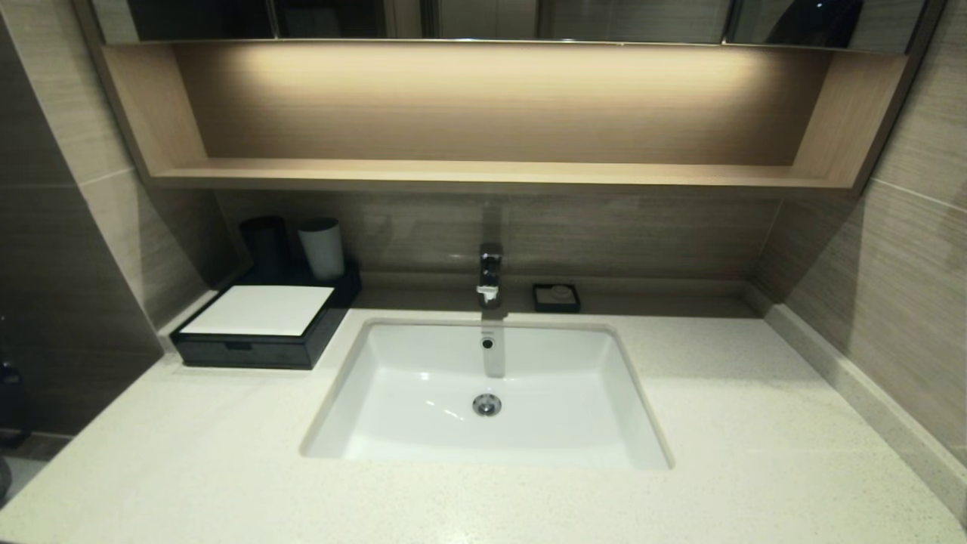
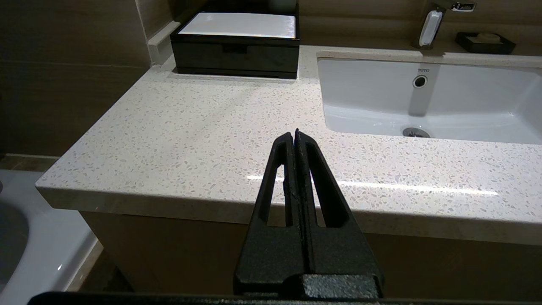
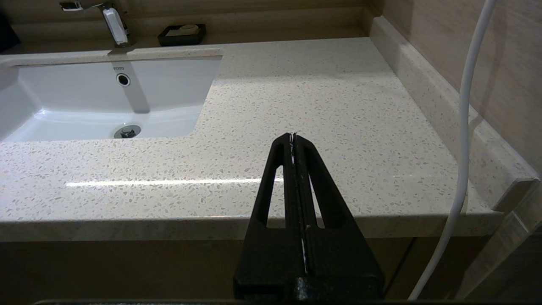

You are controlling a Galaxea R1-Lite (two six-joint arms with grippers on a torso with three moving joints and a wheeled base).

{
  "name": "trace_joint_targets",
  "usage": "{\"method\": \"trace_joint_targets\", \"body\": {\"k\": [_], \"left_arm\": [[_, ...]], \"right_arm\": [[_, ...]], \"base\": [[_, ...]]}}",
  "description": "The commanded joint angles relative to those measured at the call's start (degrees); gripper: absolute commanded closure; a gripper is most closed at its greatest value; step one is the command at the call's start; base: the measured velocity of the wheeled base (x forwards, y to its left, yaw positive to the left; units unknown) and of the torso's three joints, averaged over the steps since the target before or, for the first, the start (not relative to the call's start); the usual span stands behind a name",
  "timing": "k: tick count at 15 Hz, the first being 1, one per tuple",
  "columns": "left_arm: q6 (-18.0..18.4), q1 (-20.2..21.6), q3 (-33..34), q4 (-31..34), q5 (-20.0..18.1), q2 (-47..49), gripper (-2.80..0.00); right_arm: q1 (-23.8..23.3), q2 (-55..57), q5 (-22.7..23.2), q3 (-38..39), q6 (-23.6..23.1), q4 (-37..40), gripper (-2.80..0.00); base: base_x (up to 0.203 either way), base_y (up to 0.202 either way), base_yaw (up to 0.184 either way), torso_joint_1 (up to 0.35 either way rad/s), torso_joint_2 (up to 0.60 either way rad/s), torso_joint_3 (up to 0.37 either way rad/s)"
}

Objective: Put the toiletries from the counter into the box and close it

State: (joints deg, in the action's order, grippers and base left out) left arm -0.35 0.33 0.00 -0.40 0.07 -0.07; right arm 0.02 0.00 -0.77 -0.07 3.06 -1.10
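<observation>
A black box [image 1: 261, 332] with a white top panel sits shut at the counter's back left; it also shows in the left wrist view [image 2: 237, 46]. No loose toiletries show on the speckled counter [image 1: 189, 461]. My left gripper [image 2: 295, 134] is shut and empty, held off the counter's front edge, left of the sink. My right gripper [image 3: 292, 137] is shut and empty, held off the front edge, right of the sink. Neither gripper shows in the head view.
A white sink [image 1: 483, 393] with a chrome tap [image 1: 489, 273] is in the counter's middle. A black cup [image 1: 264, 243] and a white cup [image 1: 322, 248] stand behind the box. A black soap dish [image 1: 556, 297] sits by the tap. A white cable [image 3: 463, 140] hangs at right.
</observation>
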Motion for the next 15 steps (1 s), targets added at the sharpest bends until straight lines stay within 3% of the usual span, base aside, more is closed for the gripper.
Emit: {"method": "trace_joint_targets", "body": {"k": [1, 15], "left_arm": [[0.0, 0.0, 0.0, 0.1, 0.0, 0.0, 0.00], [0.0, 0.0, 0.0, 0.0, 0.0, 0.0, 0.00]], "right_arm": [[0.1, 0.0, 0.0, 0.0, 0.1, 0.0, 0.00], [0.0, 0.0, 0.0, 0.0, 0.2, 0.0, 0.00]], "base": [[0.000, 0.000, 0.000, 0.000, 0.00, 0.000], [0.000, 0.000, 0.000, 0.000, 0.00, 0.000]]}}
